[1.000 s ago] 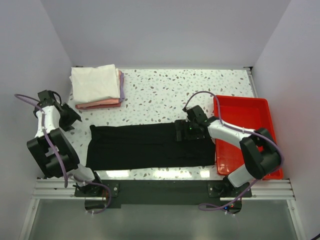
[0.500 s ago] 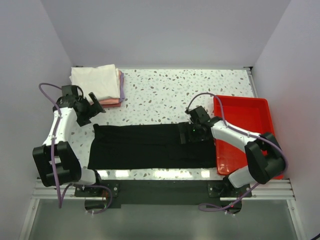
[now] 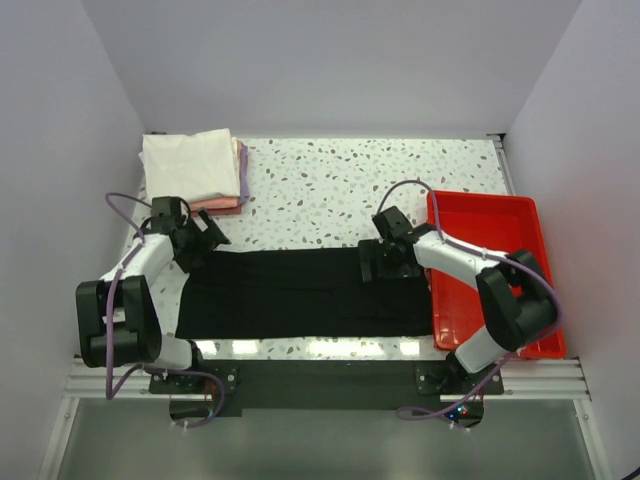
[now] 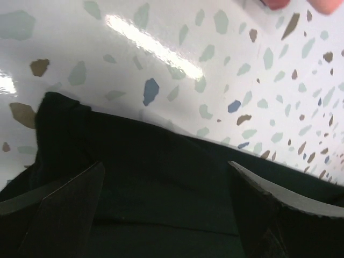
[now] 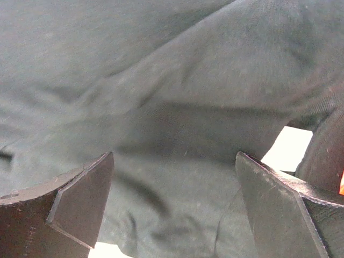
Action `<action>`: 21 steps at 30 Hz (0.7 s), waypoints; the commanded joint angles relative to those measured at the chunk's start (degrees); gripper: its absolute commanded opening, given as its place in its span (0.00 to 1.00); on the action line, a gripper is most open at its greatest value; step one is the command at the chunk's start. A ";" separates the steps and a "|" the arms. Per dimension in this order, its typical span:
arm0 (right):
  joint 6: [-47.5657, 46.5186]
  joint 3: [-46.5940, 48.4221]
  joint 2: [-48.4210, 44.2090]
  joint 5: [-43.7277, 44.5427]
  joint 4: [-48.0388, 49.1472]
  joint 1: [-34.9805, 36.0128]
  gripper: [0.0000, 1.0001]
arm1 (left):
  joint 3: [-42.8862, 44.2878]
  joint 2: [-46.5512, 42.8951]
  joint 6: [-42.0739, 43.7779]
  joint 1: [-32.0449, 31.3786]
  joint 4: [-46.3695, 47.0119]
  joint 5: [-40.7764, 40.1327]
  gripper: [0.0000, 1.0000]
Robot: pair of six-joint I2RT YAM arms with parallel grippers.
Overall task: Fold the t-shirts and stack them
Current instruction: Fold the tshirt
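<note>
Speckled table (image 3: pixel 330 190): left gripper (image 3: pixel 205 238), right gripper (image 3: pixel 370 263) low over black t-shirt (image 3: pixel 290 295) ends, jaws wide.

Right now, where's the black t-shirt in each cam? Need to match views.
Top external: black t-shirt is spread as a wide strip across the near middle of the table.
Left wrist: lower half of frame, one corner at left.
Right wrist: fills nearly the whole frame.
Shared landmark: the shirt's edge against the pale table; only a bright sliver of table shows in the right wrist view.
</note>
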 commanded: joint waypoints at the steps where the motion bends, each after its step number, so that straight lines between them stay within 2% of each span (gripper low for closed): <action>1: 0.99 3.50 4.43 2.92 1.34 -1.03 0.99 | -1.22 -0.28 -4.01 -0.19 4.37 -7.17 1.00; 9: -2.78 14.48 16.65 5.55 3.98 -2.88 0.99 | -3.15 3.41 -7.00 -0.10 2.79 -12.73 1.00; 10: -3.14 16.15 18.15 5.56 3.98 -3.67 0.99 | -3.24 3.32 -7.96 -0.10 1.22 -15.60 1.00; 15: -7.25 29.41 29.84 3.29 3.37 -4.91 0.99 | -7.01 -0.18 -8.59 -1.41 0.32 -14.84 1.00; 21: -10.87 48.40 43.62 2.40 -1.37 -5.69 0.99 | -11.76 -3.88 -10.96 -6.24 -1.17 -15.37 1.00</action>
